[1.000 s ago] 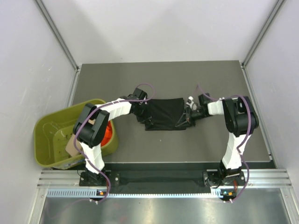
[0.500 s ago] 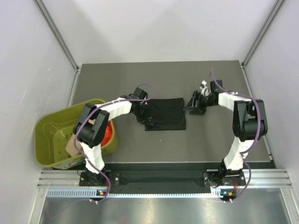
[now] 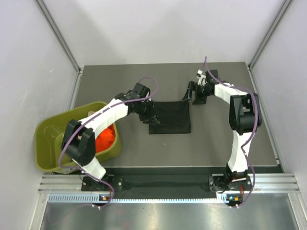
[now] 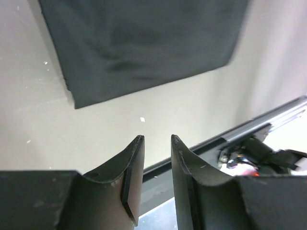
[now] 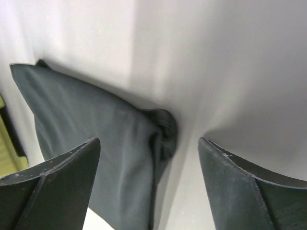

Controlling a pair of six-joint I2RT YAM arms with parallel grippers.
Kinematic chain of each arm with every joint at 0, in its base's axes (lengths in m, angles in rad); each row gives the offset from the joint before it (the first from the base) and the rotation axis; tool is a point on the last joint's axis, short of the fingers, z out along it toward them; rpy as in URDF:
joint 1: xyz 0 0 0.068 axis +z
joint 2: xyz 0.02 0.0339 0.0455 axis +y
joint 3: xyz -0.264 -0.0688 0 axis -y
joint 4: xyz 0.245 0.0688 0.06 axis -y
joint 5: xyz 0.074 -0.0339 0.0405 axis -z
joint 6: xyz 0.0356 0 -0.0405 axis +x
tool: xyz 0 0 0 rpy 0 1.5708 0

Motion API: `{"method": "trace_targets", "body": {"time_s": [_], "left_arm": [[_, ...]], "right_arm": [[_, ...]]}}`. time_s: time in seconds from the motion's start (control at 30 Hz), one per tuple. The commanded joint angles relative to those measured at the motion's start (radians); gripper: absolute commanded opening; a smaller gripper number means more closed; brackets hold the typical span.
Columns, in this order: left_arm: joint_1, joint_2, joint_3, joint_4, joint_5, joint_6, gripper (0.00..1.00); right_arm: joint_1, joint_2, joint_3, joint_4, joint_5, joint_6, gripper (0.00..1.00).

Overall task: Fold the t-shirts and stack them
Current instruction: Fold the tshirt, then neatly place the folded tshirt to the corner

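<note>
While both my grippers stand empty, the black t-shirt (image 3: 170,117) lies folded mid-table between them. My left gripper (image 3: 145,111) is narrowly parted at its left edge, my right gripper (image 3: 193,94) spread wide around its far right corner. The orange-red t-shirt (image 3: 104,138) sits in the tub (image 3: 48,143), much nearer my left gripper.

Orange-red t-shirt (image 3: 105,139) half behind the left arm (image 3: 108,113); black t-shirt (image 4: 144,43) partly beyond the left wrist view's top edge.

left gripper (image 4: 157,140) jaws slightly parted, nothing between; right gripper (image 5: 148,143) jaws spread wide, black t-shirt's far right corner between, not yet gripped.
</note>
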Motion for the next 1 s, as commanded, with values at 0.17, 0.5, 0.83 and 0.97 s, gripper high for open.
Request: {"method": "trace_targets", "body": {"time_s": [0.17,0.5,0.83,0.97], "left_arm": [[0.003,-0.126,0.118,-0.135,-0.032,0.016,0.34],[0.042,-0.141,0.194,-0.184,-0.006,0.045,0.34],[0.091,-0.117,0.194,-0.270,0.006,0.121,0.34],[0.105,-0.089,0.163,-0.271,0.025,0.154,0.34]], "right_arm": [[0.071,0.026,-0.010,-0.009,0.060,-0.035,0.67],[0.085,0.056,-0.030,0.015,0.128,-0.014,0.12],[0.024,0.110,0.329,-0.262,0.529,-0.312,0.00],[-0.058,0.194,0.520,-0.339,0.602,-0.402,0.00]]}}
